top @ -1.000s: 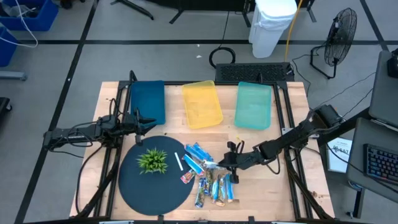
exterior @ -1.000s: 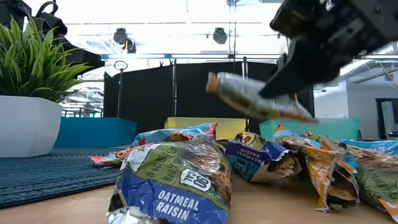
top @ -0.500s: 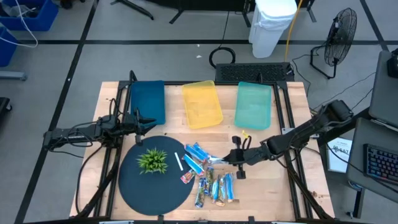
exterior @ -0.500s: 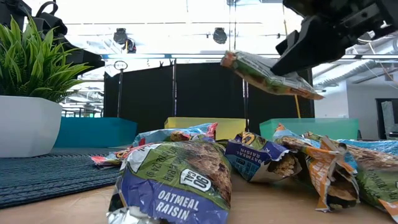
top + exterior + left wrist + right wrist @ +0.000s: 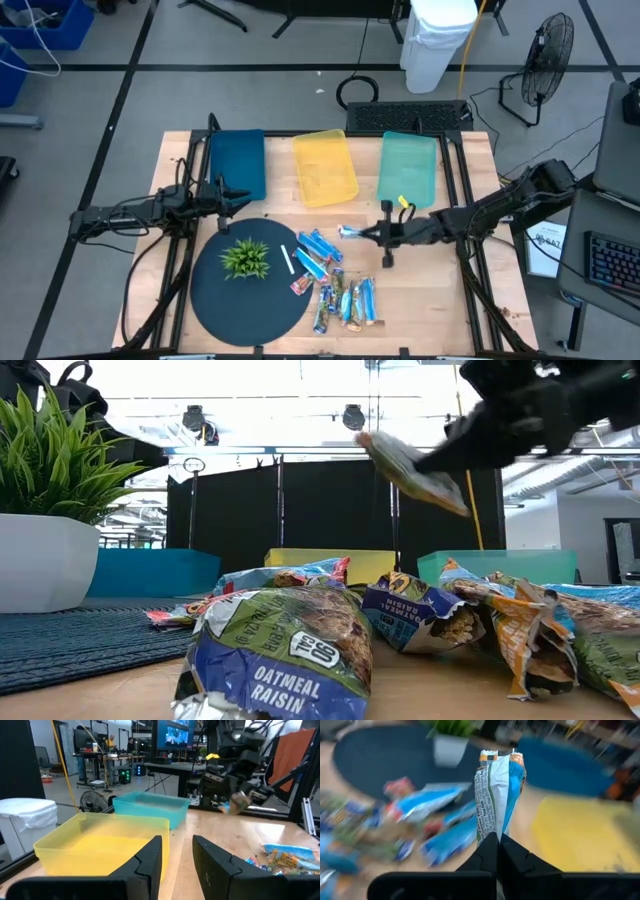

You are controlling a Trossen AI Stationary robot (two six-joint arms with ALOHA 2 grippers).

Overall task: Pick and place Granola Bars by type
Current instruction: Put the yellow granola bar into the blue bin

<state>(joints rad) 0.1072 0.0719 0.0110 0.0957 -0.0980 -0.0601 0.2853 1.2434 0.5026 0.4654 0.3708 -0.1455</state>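
We see the right gripper [image 5: 366,233] above the tabletop [image 5: 420,300], fingers closed on one granola bar [image 5: 496,790] lifted clear of the remaining bars [image 5: 335,280], yellow tray [image 5: 324,167] nearby, left gripper [image 5: 176,862] waiting with fingers parted, empty, beside the blue tray [image 5: 237,163].

The whole light wooden surface [image 5: 420,290] is seen from above at a slant in the high view. The pile of shiny wrapped granola bars [image 5: 290,650] is viewed level and very close by the low camera, facing the shallow yellow plastic tray [image 5: 320,565]. That yellow tray [image 5: 100,842] is also faced, nearby, from the left wrist. The pile [image 5: 420,827] is looked down on from the right wrist.
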